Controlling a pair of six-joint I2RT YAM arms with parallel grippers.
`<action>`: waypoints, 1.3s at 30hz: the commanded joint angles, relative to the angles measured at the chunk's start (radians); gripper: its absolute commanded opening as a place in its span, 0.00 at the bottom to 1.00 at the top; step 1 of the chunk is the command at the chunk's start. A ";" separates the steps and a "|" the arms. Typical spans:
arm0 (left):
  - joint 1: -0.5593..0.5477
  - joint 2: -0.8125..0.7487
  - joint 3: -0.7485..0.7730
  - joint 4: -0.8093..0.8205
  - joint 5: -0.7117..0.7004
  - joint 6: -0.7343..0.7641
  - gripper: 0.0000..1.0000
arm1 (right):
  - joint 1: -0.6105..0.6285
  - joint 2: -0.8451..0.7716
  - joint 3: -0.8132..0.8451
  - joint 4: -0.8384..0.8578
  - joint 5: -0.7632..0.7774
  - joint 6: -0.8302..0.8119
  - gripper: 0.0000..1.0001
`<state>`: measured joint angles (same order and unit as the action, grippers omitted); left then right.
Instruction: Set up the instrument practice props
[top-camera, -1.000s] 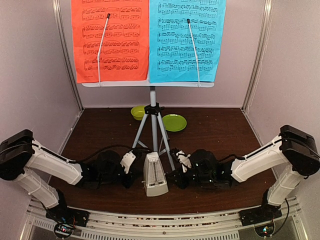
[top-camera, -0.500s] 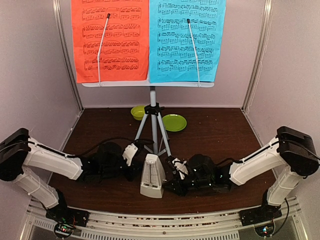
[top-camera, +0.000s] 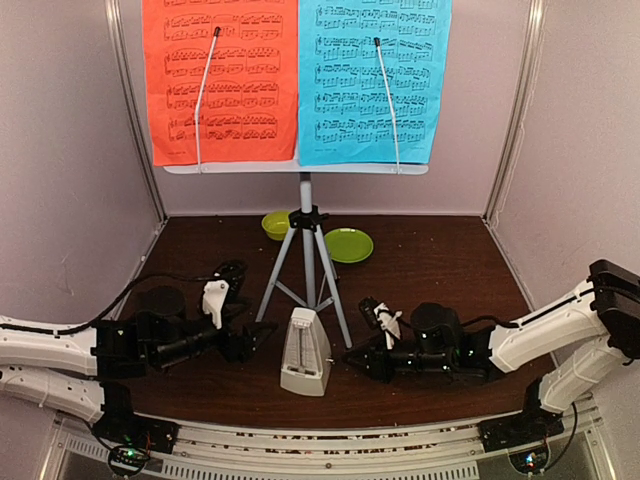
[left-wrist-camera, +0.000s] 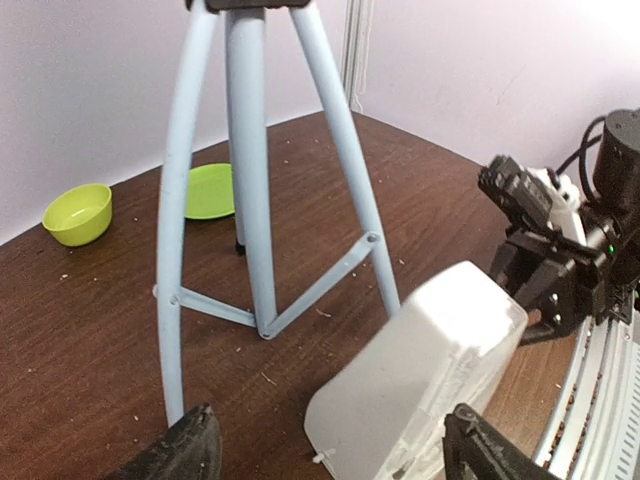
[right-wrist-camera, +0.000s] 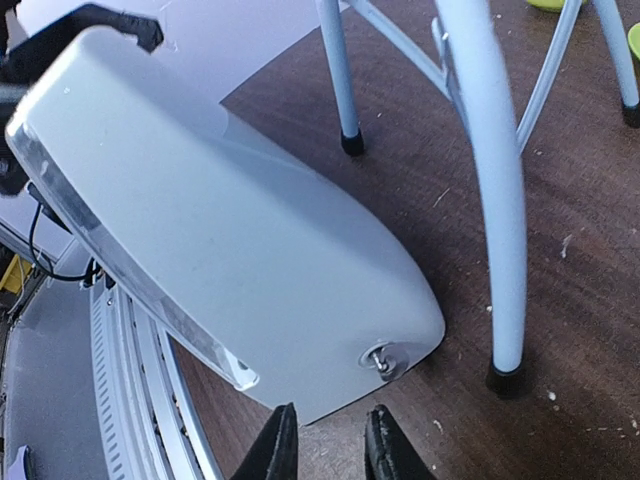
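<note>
In the top view the desk (top-camera: 300, 168) sits on the tripod (top-camera: 308, 250) at the back, with the red sheet (top-camera: 220, 80) and the blue sheet (top-camera: 375, 80) side by side on it. The metronome (top-camera: 305, 360) stands on the table (top-camera: 440, 270) just in front of the tripod's near legs, between the two arms. The left gripper (top-camera: 258, 336) is raised to its left and the right gripper (top-camera: 357, 362) low to its right. Both are near it, and neither is seen clamping it. The bowl (top-camera: 275, 224) and plate (top-camera: 348, 245) rest behind the tripod.

In the left wrist view the fingers (left-wrist-camera: 195, 450) stand wide apart at the bottom corners. The metronome is ahead of them, towards the right-hand finger. Whether that finger touches it cannot be told. Nothing is gripped.

In the right wrist view the fingertips (right-wrist-camera: 280, 445) are narrow, with a slim gap between them and nothing in it. The metronome's side fills the view just beyond them, with a tripod leg close on the right.

The step in hand looks like working around the metronome, the last prop, with the rest of the set already up. The next move calls for the left gripper to come over the metronome's top, clear of the tripod legs, so that nothing is nudged over.
</note>
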<state>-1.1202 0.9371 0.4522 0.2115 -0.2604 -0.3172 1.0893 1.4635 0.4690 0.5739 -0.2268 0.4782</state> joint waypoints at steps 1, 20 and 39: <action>-0.128 0.037 0.061 -0.071 -0.168 -0.071 0.85 | -0.018 -0.056 -0.010 -0.001 0.073 -0.003 0.26; -0.271 0.469 0.396 -0.250 -0.429 -0.397 0.98 | -0.028 -0.127 -0.032 -0.009 0.157 -0.004 0.33; -0.152 0.589 0.433 -0.325 -0.288 -0.511 0.80 | -0.027 -0.130 -0.029 -0.002 0.167 -0.007 0.42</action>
<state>-1.3060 1.5391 0.9371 -0.1902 -0.6254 -0.8463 1.0660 1.3350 0.4469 0.5636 -0.0696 0.4755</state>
